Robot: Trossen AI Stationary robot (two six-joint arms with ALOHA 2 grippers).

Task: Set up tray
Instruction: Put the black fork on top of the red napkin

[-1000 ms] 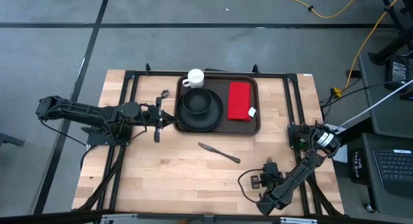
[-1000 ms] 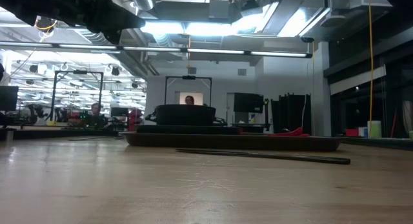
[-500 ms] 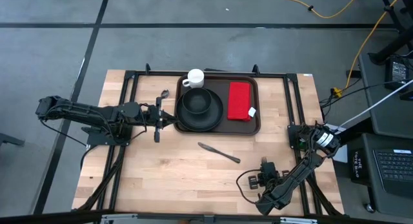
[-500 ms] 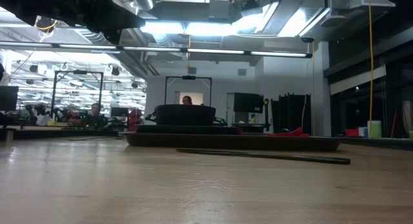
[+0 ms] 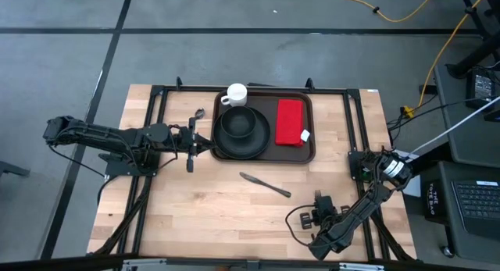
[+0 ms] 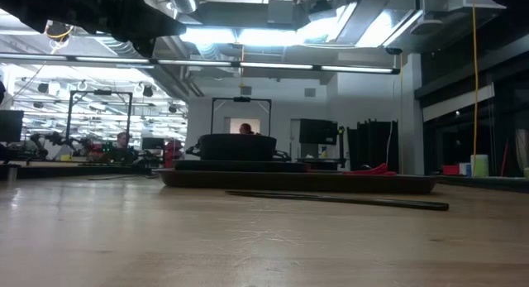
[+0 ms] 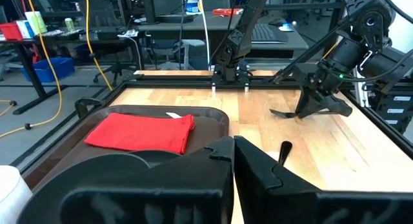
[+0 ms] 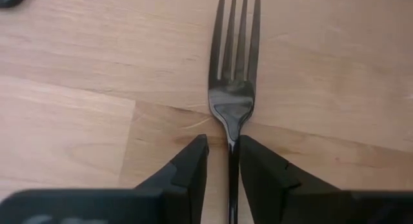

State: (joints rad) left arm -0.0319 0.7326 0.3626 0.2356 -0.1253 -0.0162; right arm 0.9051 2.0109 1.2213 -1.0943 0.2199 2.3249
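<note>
fork [image 8: 232, 108] handle: runs between the right gripper's [image 8: 223, 161] fingers, off frame
mug [image 7: 14, 195]: cut by frame edge

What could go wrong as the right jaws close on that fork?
The right gripper straddles only the fork's thin neck, lying flat on the table; the jaws may slip off or scrape the wood. Gripped there, the fork could also tilt on lifting. The left gripper sits shut by the tray, crowding placement.
</note>
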